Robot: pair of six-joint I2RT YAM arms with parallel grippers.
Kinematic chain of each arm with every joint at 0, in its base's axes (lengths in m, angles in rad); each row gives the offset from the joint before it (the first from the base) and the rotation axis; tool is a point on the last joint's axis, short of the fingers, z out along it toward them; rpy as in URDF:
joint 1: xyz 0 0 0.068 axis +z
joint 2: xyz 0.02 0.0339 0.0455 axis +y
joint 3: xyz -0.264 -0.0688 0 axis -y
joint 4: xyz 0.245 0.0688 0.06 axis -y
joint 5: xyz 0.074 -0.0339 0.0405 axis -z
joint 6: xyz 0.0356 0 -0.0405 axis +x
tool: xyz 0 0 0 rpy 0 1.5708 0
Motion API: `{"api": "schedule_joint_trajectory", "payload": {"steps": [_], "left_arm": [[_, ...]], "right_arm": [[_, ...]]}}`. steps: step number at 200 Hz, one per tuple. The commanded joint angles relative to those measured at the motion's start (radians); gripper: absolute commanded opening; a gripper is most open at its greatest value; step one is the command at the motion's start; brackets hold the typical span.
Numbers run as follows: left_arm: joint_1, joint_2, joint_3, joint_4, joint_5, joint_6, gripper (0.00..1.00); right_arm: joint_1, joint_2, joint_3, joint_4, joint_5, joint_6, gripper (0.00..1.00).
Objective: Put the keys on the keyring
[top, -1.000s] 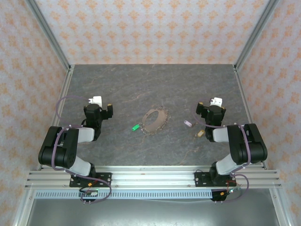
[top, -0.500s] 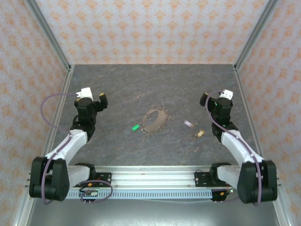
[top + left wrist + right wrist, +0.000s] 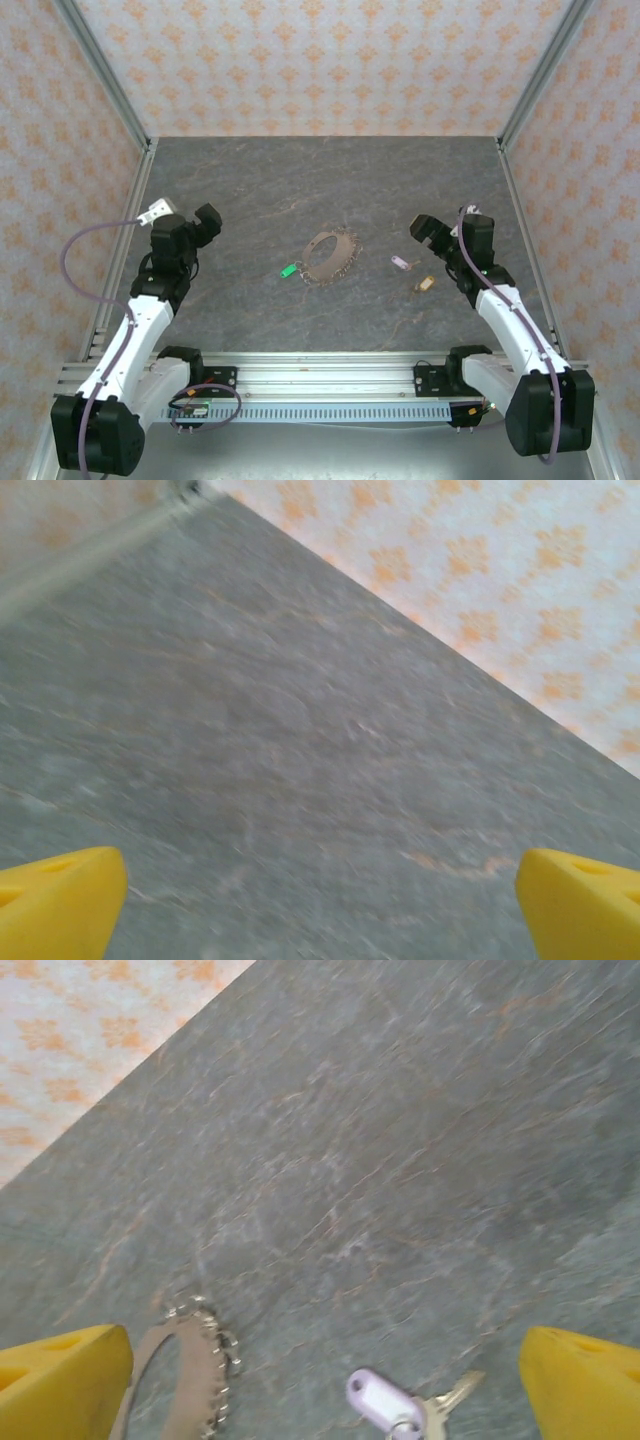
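My right claw [image 3: 431, 232] gapes, empty.
2 keys [image 3: 400, 263] lie just beside it, far from my open left claw [image 3: 204, 222].

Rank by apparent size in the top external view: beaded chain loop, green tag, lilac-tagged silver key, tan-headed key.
Largest: brownish-silver beaded chain loop, by far.
Next: lilac-tagged silver key and tan-headed key, about alike, so unranked.
Smallest: small bright green tag, only slightly; all three are tiny here.
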Motion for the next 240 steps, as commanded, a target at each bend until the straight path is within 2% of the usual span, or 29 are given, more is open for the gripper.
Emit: {"api": "schedule_joint_trajectory", "payload": {"steps": [1,25,74,116,159,194,240], "left_arm": [[-0.003,0.035,-0.024,0.034,0.231,-0.091,1.00],[-0.049,0.120,-0.001,0.023,0.321,-0.120,1.00],[-0.213,0.297,0.070,0.005,0.317,-0.126,1.00],[-0.313,0.474,0.202,-0.019,0.354,-0.088,0.89],[-0.393,0.678,0.391,-0.096,0.366,-0.032,0.81],[-0.449,0.807,0.509,-0.154,0.381,-0.002,0.71],[-0.473,0.887,0.554,-0.164,0.393,0.002,0.61]], "right_arm": [[-0.004,0.025,-0.043,0.129,-0.117,0.174,0.98],[-0.001,0.110,-0.015,0.161,-0.232,0.200,0.89],[0.057,0.289,0.111,0.015,-0.236,0.102,0.76],[0.175,0.483,0.253,-0.009,-0.237,0.087,0.66],[0.254,0.588,0.282,0.048,-0.206,0.154,0.60],[0.263,0.639,0.293,0.060,-0.232,0.158,0.55],[0.268,0.717,0.336,0.070,-0.289,0.160,0.52]]}}
